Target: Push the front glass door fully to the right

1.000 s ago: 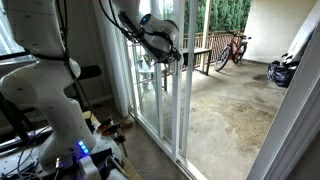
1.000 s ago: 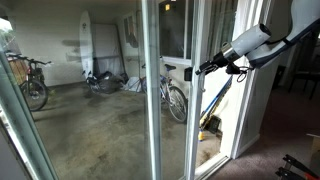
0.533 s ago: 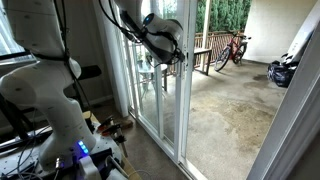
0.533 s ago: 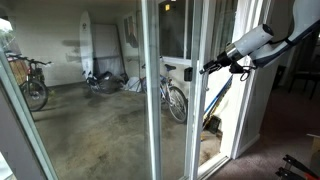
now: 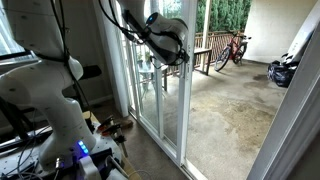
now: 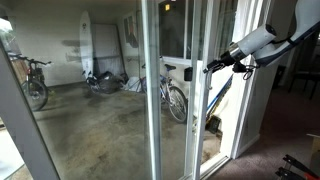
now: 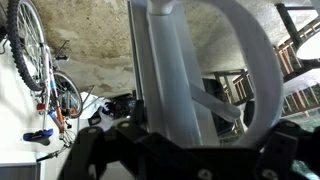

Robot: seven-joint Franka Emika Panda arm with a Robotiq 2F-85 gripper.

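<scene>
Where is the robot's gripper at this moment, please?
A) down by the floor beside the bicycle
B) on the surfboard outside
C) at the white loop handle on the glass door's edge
C: in an exterior view the open gripper is at the upright edge of the glass door, and the wrist view shows the loop handle right in front of it.

In an exterior view, the camera stands indoors beside the robot's base point(image 5: 52, 110), looking along the front glass door point(image 5: 188, 100) toward the patio point(image 5: 230, 110). In an exterior view, it faces the gripper point(image 6: 211, 68) side-on at middle range. We find both share door and gripper. The wrist view sits hard against the handle point(image 7: 255, 70).
</scene>
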